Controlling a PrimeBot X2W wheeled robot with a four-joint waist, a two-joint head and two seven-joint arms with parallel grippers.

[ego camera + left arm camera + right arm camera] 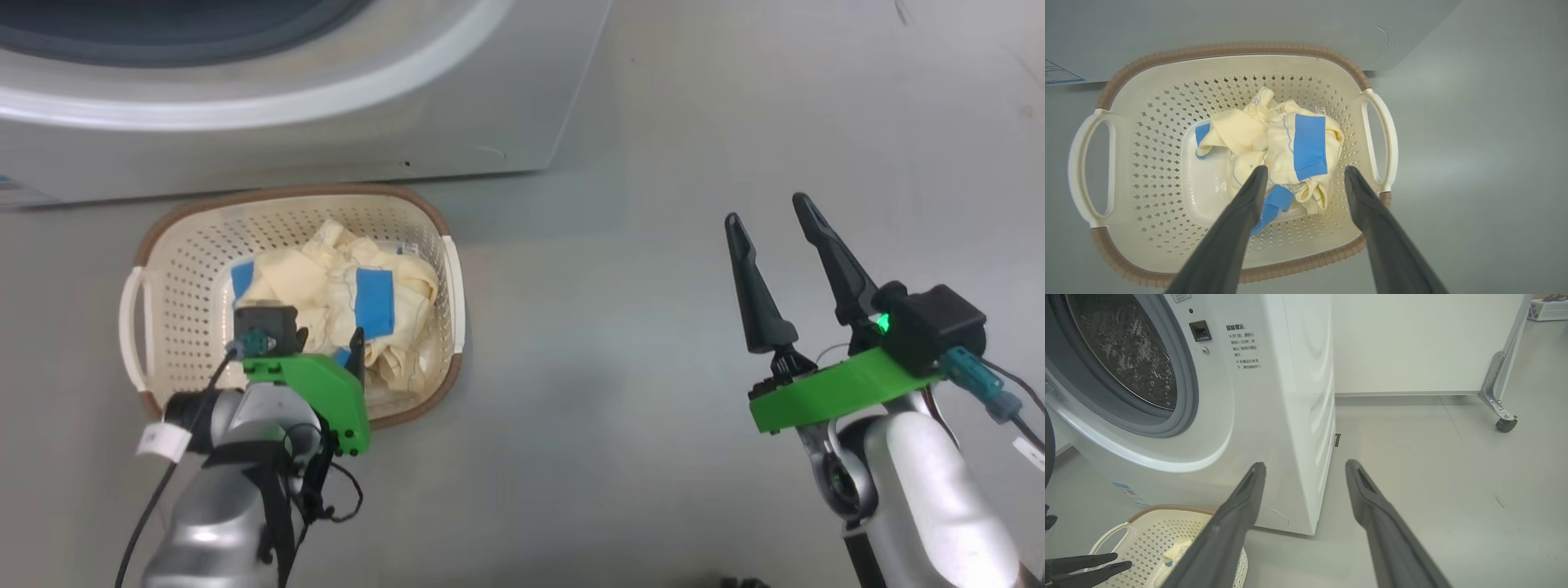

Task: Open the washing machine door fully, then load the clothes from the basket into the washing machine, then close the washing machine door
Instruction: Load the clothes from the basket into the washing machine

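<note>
The cream basket (286, 194) with a brown rim sits on the floor against the white washing machine (326, 139). Inside it lie the cream-yellow clothes (326, 278) with blue patches. My left gripper (329, 343) points down into the basket, open; in the left wrist view its fingers are still well above the clothes (1274, 139), holding nothing. My right gripper (766, 209) hovers open and empty over bare floor to the right. In the right wrist view the steel drum (1126, 347) stands uncovered inside its grey gasket (1184, 396). A dark curved sliver (1047, 449) at the left border may be the washing machine door.
Grey floor (612, 327) spreads to the right of the basket and the machine. A white panel on a frame with a caster wheel (1506, 424) stands behind and to the right of the machine. A blue-white sticker (1059, 73) marks the machine's low front.
</note>
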